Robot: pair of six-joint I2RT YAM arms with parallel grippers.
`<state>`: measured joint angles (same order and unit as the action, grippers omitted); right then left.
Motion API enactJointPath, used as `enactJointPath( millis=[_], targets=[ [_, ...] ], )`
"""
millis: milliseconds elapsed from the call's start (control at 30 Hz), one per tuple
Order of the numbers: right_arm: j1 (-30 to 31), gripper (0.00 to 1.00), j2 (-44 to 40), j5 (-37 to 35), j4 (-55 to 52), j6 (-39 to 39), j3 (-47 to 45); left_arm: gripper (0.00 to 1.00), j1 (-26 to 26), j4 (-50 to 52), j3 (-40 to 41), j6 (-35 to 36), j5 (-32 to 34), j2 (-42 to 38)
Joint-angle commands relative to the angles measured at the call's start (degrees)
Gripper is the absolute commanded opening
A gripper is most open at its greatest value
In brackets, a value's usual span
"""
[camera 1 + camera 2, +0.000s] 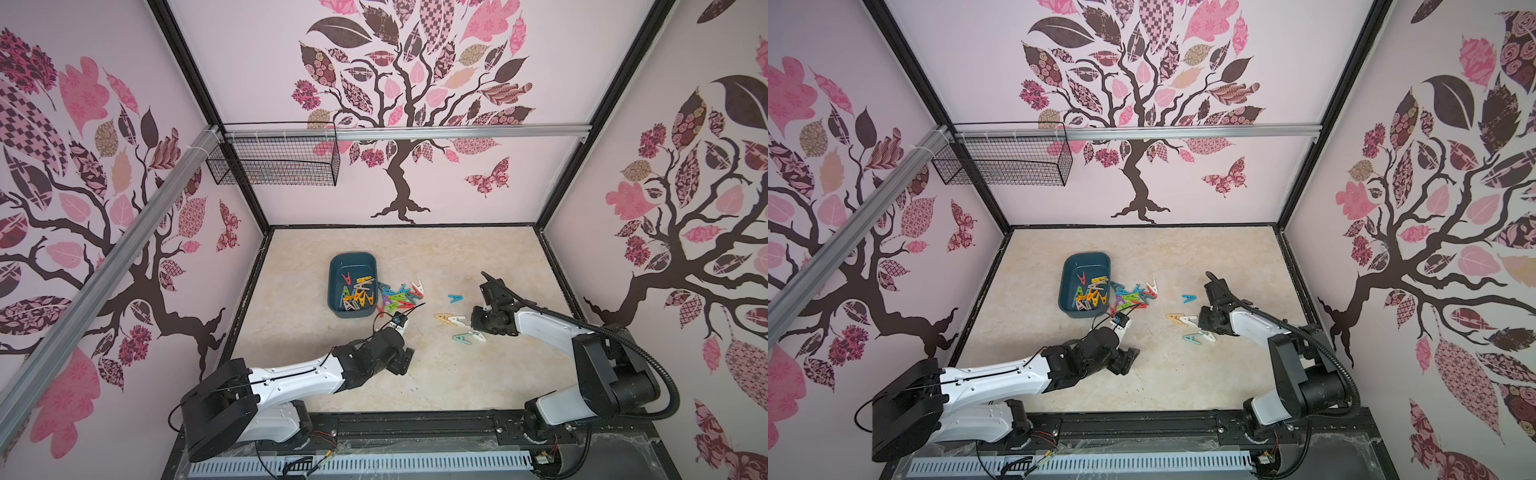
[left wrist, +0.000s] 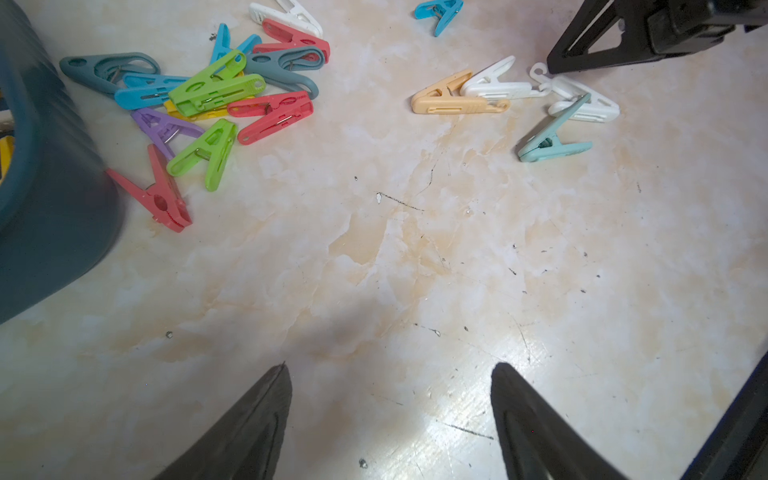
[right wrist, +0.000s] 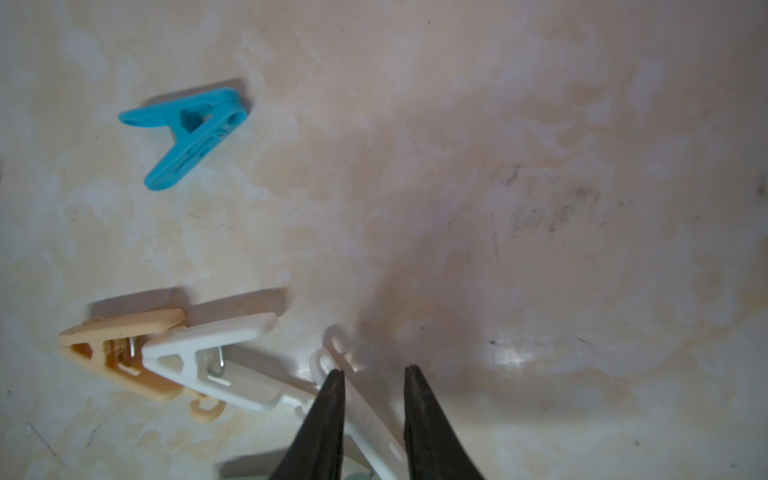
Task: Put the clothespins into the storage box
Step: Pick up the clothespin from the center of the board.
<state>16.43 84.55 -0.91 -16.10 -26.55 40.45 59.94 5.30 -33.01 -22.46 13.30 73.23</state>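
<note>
Top views: storage box (image 1: 353, 266) sits on the table (image 1: 457, 257), already holding some pegs. Loose clothespins (image 1: 399, 297) lie piled just beside its wall, nearer the right arm. Left wrist: left gripper (image 2: 388, 365) is spread wide over bare table, with the pile ahead and well apart. Right wrist: right gripper (image 3: 374, 370) straddles a white clothespin (image 3: 368, 419), fingers narrowed around it; cannot tell whether they pinch it.

storage box (image 2: 50, 199) cropped and blurred, white clothespin (image 3: 374, 428) partly behind right pincer (image 3: 375, 370)
</note>
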Motion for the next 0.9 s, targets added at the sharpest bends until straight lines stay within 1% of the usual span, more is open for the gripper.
enactJointPath(
  millis=[0,67,233,400,600,700,767,867],
  targets=[
    [0.27,0.32,-3.00,-0.48,-1.63,0.74,0.86,0.79,0.11,0.15,-1.15,-0.04,1.17,-0.28],
    [0.27,0.34,-2.96,-0.52,-1.62,0.97,0.61,0.79,0.17,0.24,-1.39,-0.12,1.63,-0.28],
    [0.84,0.38,-1.26,1.87,0.96,0.18,-1.57,0.79,0.12,1.29,-2.08,-0.04,1.75,-0.85],
    [1.13,0.39,1.11,1.79,2.18,0.53,-2.50,0.79,0.17,1.57,-1.31,-0.74,2.96,-1.92],
    [1.15,0.30,2.37,1.61,3.17,0.38,-2.49,0.79,0.17,2.35,-1.40,-0.66,3.86,-2.73],
    [1.16,0.25,1.61,2.14,3.26,-0.26,-2.48,0.79,0.17,2.91,-1.00,-1.03,5.44,-3.80],
    [1.15,0.21,0.65,2.06,2.61,-0.33,-2.12,0.79,0.08,3.80,-0.61,-2.26,8.22,-4.77],
    [1.16,0.17,-0.73,1.99,1.60,-0.39,-1.36,0.79,-1.56,6.51,-0.47,-5.18,10.06,-5.86]
  ],
)
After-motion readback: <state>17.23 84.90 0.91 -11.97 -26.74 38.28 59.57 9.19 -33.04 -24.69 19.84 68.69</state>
